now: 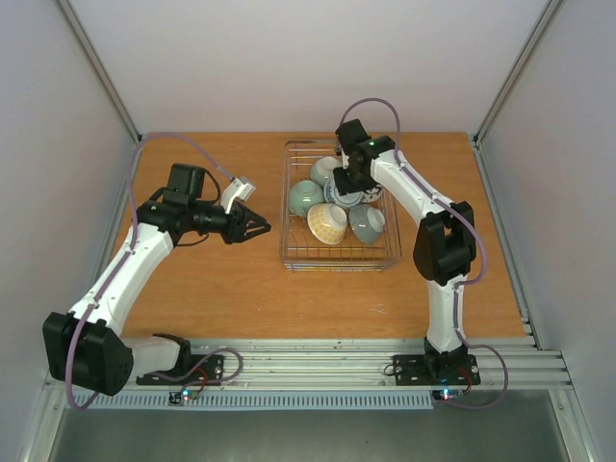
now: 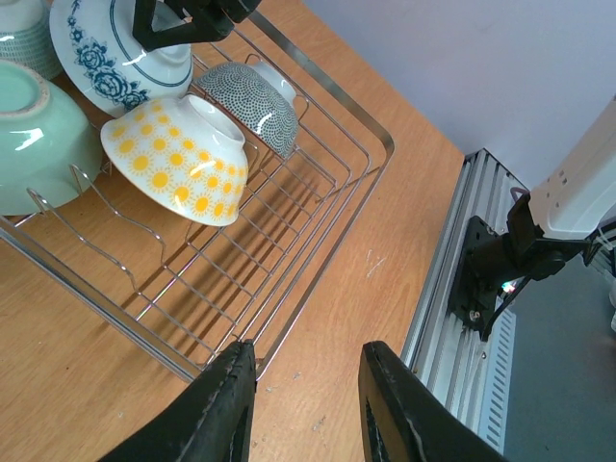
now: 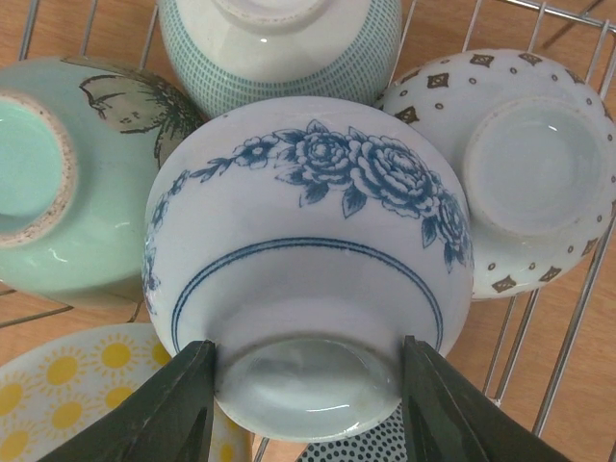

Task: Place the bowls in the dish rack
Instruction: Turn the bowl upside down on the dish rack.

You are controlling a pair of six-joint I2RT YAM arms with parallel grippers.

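On a wooden bench [image 1: 212, 289] between white walls [image 1: 289, 58], the dish rack [image 1: 294, 256] holds six bowls [image 1: 327, 222]. The right claw [image 3: 308, 358] clamps the glazed, likely slick, breakable blue-flowered bowl [image 3: 308, 221] by its foot ring [image 3: 308, 390]. The left claw [image 2: 308, 348] hangs part-open, empty.

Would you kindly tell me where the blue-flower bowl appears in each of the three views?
Top external: blue-flower bowl in the middle of the dish rack.
Left wrist: the bowl at the top left.
Right wrist: the bowl fills the centre, foot nearest the camera.
Shared landmark: the yellow sun-patterned bowl right beside it.
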